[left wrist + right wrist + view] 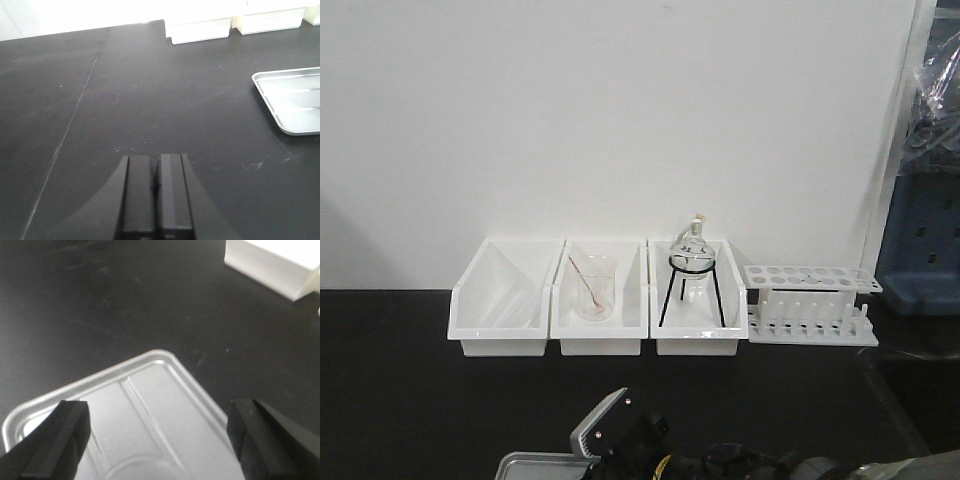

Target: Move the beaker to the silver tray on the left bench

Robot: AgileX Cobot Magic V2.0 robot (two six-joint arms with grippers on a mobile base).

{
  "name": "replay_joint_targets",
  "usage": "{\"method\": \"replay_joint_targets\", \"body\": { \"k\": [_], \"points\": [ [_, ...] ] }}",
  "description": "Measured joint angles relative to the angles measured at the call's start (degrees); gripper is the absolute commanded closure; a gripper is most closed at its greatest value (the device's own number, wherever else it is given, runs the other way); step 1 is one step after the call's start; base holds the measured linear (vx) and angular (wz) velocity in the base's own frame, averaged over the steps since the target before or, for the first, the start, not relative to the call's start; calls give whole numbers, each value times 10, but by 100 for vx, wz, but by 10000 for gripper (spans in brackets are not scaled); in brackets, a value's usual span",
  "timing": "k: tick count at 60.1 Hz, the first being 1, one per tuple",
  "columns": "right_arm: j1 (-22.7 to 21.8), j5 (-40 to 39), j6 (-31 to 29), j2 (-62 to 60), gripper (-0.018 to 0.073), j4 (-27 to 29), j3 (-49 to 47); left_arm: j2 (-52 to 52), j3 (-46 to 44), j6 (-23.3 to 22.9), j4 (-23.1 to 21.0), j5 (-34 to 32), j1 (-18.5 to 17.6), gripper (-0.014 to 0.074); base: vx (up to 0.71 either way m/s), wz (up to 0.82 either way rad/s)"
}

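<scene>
My right gripper is open, with its fingers spread wide over a corner of the silver tray on the black bench. A faint curved clear edge lies on the tray at the bottom of the right wrist view, between the fingers. I cannot tell if it is the beaker. My left gripper is shut and empty above the bare countertop, with the tray's rim off to its right. A corner of the tray also shows at the bottom of the front view.
Three white bins line the back wall. One bin holds a beaker with a pinkish rod; another holds a flask on a black stand. A white tube rack stands at the right. Part of an arm shows at the bottom.
</scene>
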Motion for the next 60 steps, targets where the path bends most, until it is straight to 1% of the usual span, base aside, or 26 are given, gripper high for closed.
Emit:
{"method": "replay_joint_targets", "body": {
  "k": [7, 17, 21, 28, 35, 40, 47, 60],
  "points": [
    [0, 7, 1, -54, 27, -1, 2, 0, 0, 0, 0, 0, 0, 595, 0, 0],
    [0, 25, 7, -162, 179, -1, 16, 0, 0, 0, 0, 0, 0, 595, 0, 0],
    [0, 49, 9, -218, 243, -1, 40, 0, 0, 0, 0, 0, 0, 595, 0, 0],
    [0, 120, 9, -320, 336, -1, 103, 0, 0, 0, 0, 0, 0, 595, 0, 0],
    [0, 179, 9, -425, 403, -1, 167, 0, 0, 0, 0, 0, 0, 595, 0, 0],
    [0, 198, 9, -484, 435, -1, 202, 0, 0, 0, 0, 0, 0, 595, 0, 0],
    [0, 201, 9, -549, 466, -1, 242, 0, 0, 0, 0, 0, 0, 595, 0, 0],
    [0, 205, 9, -595, 470, 0, 273, 0, 0, 0, 0, 0, 0, 595, 0, 0]
  ]
}}
